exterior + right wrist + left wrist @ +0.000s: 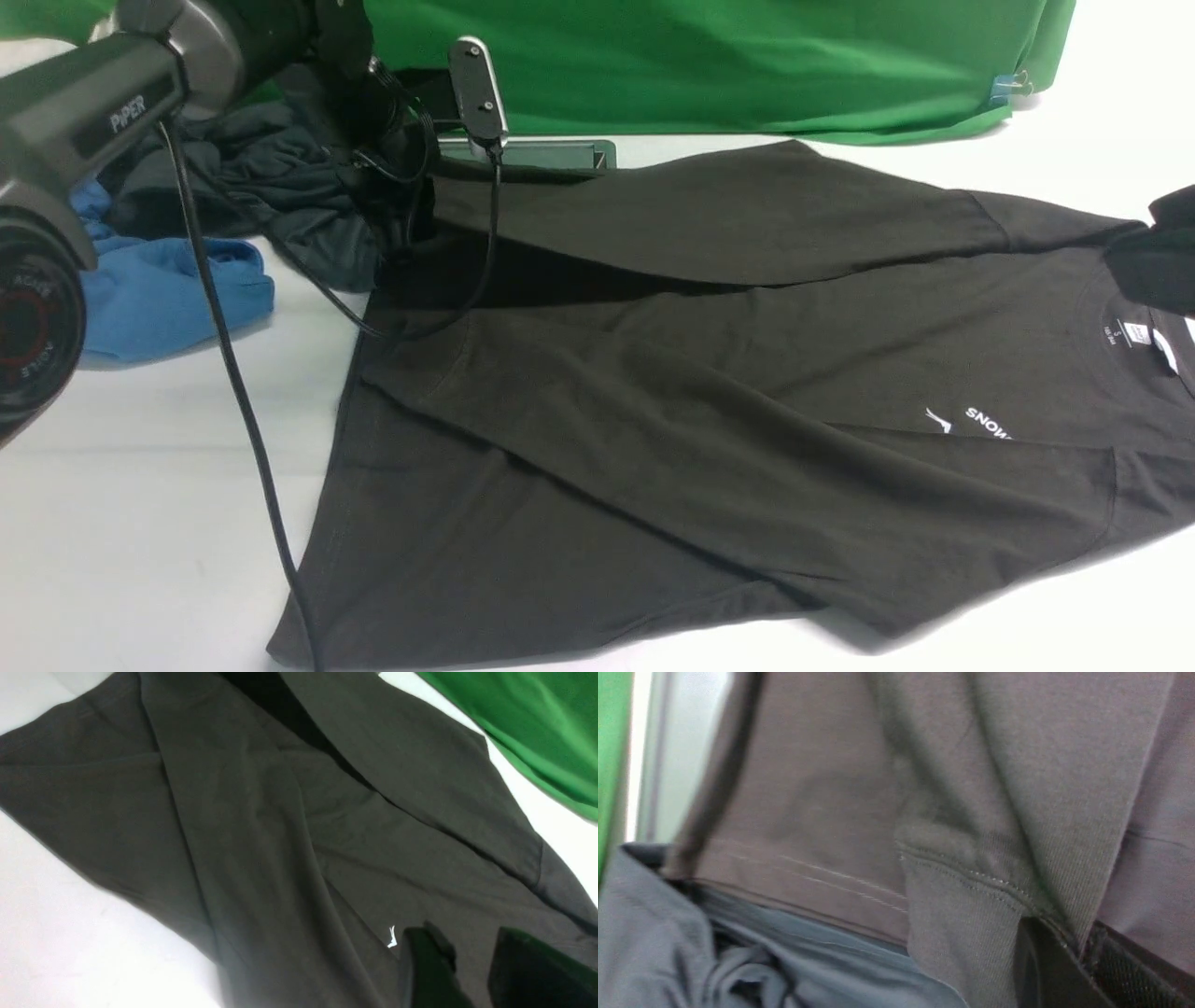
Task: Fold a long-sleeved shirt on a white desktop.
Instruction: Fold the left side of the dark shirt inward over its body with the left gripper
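White surface [140,485] bears the long-sleeved shirt [709,392], spread under both jaws. Right jaws hang partly apart and empty above its collar. Left jaws are closed on a stitched edge of it, a dark teal garment [280,187] just beside them, a blue garment [168,299] past that, green backdrop [709,65] beyond.

Robot lab setup here: green cloth backdrop [709,65] across the top, white desktop [140,485] below, PIPER-branded arm [103,103] upper left.
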Available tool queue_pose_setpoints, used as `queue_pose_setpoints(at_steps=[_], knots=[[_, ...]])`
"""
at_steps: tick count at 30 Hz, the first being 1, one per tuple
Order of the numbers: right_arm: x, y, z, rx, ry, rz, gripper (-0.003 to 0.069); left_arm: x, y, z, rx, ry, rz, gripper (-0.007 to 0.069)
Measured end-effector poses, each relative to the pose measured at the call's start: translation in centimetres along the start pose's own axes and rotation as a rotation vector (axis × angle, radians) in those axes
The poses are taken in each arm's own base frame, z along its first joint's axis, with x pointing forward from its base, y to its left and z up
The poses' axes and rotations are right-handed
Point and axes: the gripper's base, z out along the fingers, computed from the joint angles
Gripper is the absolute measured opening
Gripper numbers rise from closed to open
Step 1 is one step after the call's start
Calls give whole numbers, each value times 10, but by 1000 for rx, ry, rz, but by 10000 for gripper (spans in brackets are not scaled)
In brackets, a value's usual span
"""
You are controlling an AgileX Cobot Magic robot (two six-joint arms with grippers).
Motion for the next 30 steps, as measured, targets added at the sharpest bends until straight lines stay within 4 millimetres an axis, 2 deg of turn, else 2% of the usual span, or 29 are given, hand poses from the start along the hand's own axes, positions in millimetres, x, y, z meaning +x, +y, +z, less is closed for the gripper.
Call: queue_pose_setpoints(at_steps=[6, 8, 15, 19, 23, 25, 26, 28, 30], knots=[[0, 0, 0, 0, 0, -13, 232, -11, -13, 2, 65, 2, -8, 39], [0, 0, 0, 0, 0, -20, 232, -13, -23, 8, 96, 33, 11, 40], [0, 0, 0, 0, 0, -36, 232, -1, -42, 27, 168, 119, 30, 73], [0, 0, 0, 0, -2, -42, 232, 4, -45, 32, 174, 158, 34, 140], [-1, 0, 0, -1, -12, -47, 232, 6, -41, 32, 119, 176, -60, 326], [-1, 0, 0, -1, -12, -47, 232, 7, -41, 32, 109, 183, -90, 375], [-1, 0, 0, -1, -12, -47, 232, 7, -40, 30, 97, 192, -141, 454], [-1, 0, 0, -1, -11, -47, 234, 8, -40, 24, 92, 195, -195, 533], [0, 0, 0, 0, -4, -47, 235, 8, -41, 11, 88, 195, -228, 580]])
